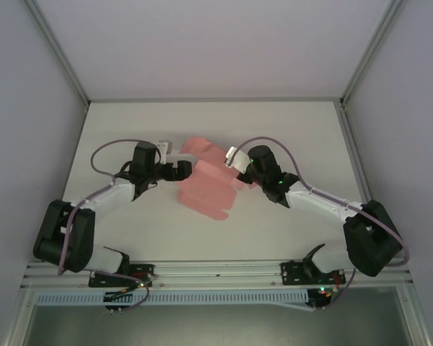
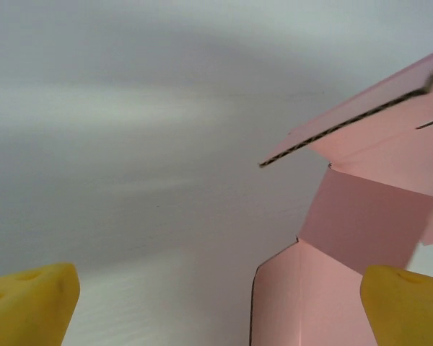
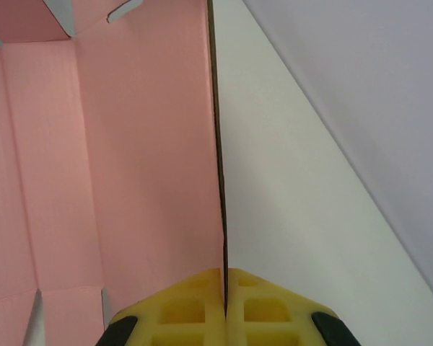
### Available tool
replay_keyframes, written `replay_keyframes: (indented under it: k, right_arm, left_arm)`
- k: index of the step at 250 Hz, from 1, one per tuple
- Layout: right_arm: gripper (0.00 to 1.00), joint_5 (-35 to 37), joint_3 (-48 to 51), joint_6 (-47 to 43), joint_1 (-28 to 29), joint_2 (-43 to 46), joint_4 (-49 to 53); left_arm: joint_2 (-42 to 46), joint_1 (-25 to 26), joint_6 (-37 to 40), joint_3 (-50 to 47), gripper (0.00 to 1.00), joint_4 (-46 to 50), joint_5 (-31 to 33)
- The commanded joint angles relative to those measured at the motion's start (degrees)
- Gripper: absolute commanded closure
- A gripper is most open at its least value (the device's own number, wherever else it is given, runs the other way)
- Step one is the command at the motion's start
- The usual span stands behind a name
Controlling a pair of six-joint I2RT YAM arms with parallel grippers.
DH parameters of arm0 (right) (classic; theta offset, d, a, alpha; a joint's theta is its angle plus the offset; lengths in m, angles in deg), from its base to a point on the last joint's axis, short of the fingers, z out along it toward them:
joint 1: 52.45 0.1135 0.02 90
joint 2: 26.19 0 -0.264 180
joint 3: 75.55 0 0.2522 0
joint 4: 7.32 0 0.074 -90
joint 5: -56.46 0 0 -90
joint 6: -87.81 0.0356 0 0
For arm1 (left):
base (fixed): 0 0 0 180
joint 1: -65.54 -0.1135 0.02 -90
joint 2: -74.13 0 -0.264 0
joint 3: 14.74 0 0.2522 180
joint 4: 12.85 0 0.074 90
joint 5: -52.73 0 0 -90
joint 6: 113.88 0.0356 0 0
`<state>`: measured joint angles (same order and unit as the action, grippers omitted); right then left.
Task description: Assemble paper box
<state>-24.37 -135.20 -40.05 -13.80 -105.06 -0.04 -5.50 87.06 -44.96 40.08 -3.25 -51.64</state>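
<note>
While right fingers (image 3: 187,313) pinch paper box (image 3: 130,144) edge, left fingers (image 2: 29,295) spread, both reaching inward

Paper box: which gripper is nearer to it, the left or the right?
Right. The right gripper is shut on a panel edge of the paper box. The left gripper is open at the box's other side, with a flap reaching between its jaws, not clamped.
</note>
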Motion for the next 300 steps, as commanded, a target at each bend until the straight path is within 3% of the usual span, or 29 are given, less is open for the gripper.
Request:
replay_keyframes:
  k: [1, 50, 160, 214, 242, 300]
  right_arm:
    - [1.00, 3.7, -3.4, -5.8, 0.2, -1.7, 3.2]
    - [1.00, 7.8, -4.7, -11.6, 1.7, -4.0, 2.2]
    - [1.00, 20.3, -2.6, -24.2, 6.8, -12.4, -7.3]
    - [1.00, 24.2, 2.7, -29.9, 6.8, -18.8, -28.7]
    - [1.00, 24.7, 3.3, -31.4, 6.8, -20.3, -34.1]
    - [1.00, 22.5, 3.3, -30.3, 6.8, -17.0, -33.8]
  left_arm:
    - [3.9, -1.1, -0.6, -1.7, 0.00, 5.1, 4.3]
    - [8.3, -2.4, -0.8, -2.3, 0.00, 8.1, 7.8]
    - [7.9, -4.8, -1.2, -2.6, 0.00, 7.9, 7.0]
    - [6.6, -5.8, -1.1, -2.2, 0.00, 7.8, 7.0]
    - [5.5, -7.2, -1.4, -1.7, 0.00, 7.1, 6.8]
    - [0.0, -11.4, -3.6, 1.3, 0.00, 3.3, 3.2]
